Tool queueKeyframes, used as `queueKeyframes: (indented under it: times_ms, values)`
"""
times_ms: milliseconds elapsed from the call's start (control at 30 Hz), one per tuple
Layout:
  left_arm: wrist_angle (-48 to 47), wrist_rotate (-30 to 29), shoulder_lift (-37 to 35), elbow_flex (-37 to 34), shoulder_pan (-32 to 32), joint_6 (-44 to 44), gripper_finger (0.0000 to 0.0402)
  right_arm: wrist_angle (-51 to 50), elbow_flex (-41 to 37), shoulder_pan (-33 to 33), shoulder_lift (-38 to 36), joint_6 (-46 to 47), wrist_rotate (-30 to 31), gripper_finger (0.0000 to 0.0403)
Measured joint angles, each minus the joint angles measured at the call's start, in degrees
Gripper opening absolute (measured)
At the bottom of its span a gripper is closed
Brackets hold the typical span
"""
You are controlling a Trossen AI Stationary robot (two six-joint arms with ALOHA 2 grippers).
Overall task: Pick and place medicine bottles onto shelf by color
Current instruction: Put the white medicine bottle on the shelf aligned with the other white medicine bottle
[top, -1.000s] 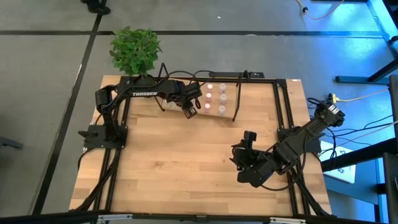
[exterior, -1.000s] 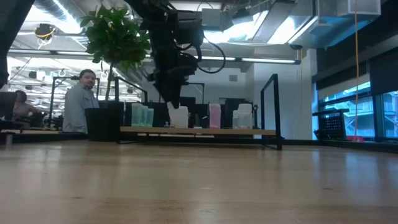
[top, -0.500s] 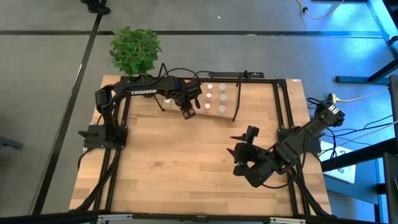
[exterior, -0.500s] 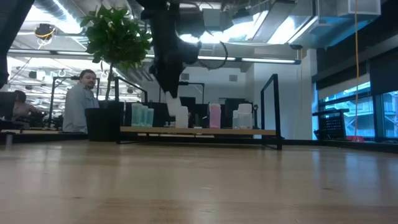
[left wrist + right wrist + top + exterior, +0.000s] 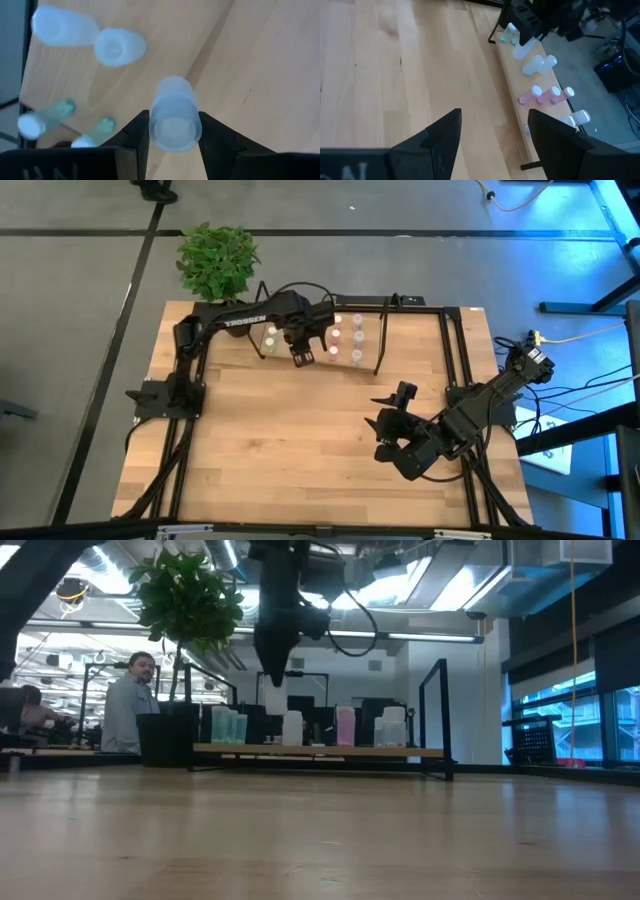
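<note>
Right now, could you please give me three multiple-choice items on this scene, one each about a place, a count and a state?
1. Where is the left claw?
A. Over the shelf at the table's far edge
B. By the table's near edge
C. Off the table

2. How many pink bottles stand in a row on the shelf?
A. One
B. Three
C. Six

3. What is the right claw doing?
A. Gripping a bottle
B. Open and empty
C. Pressing on the plant

Answers: 1 A, the high view shows it there. 2 B, the right wrist view shows three. 3 B, only bare table shows between its fingers.
</note>
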Motion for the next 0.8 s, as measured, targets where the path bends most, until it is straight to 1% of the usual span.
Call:
queueKeyframes:
  times_ms: [233, 367, 533, 800]
  values:
    - [1.0, 1.1, 4.9, 0.4, -0.2, 4.4, 0.0122, 0.0, 0.0, 0.0, 0.0, 0.1, 0.0, 0.0232]
    - [3.8, 1.0, 6.6, 0.4, -0.2, 6.1, 0.0122, -0.2, 0.0, 0.0, 0.0, 0.0, 0.0, 0.0232]
    - [6.0, 1.0, 6.7, 0.4, 0.0, 7.0, 0.0122, -0.4, 0.0, 0.0, 0.0, 0.0, 0.0, 0.0232]
    - [5.6, 0.7, 6.7, 0.4, 1.4, 6.8, 0.0122, -0.4, 0.0, 0.0, 0.0, 0.0, 0.0, 0.0232]
